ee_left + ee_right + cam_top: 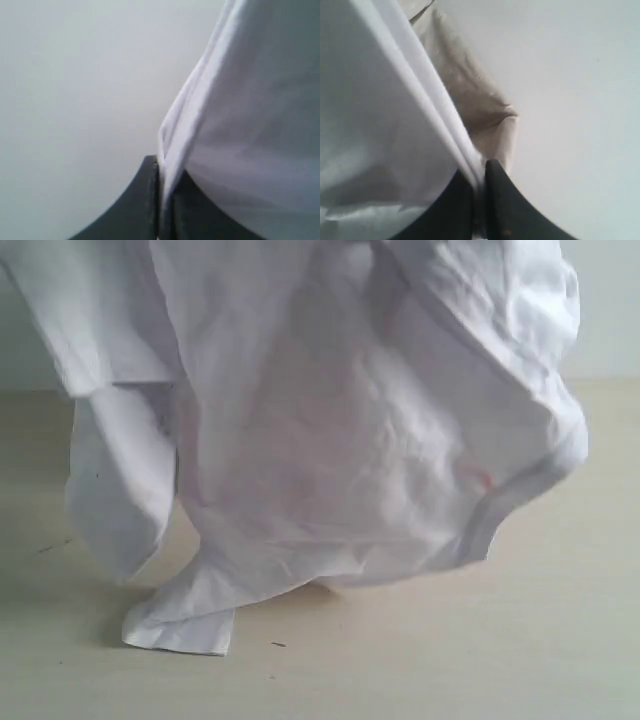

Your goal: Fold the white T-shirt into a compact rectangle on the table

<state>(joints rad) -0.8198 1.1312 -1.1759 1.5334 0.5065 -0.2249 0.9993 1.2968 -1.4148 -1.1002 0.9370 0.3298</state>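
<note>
Currently left tool (162, 172) and right tool (479, 172) each pinch the white T-shirt (330, 420); its corner touching the worktop (480, 640) may bunch underneath.

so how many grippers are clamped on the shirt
2: the left gripper is shut on a folded edge of the white T-shirt, the right gripper on another edge. Neither shows in the exterior view.
</note>
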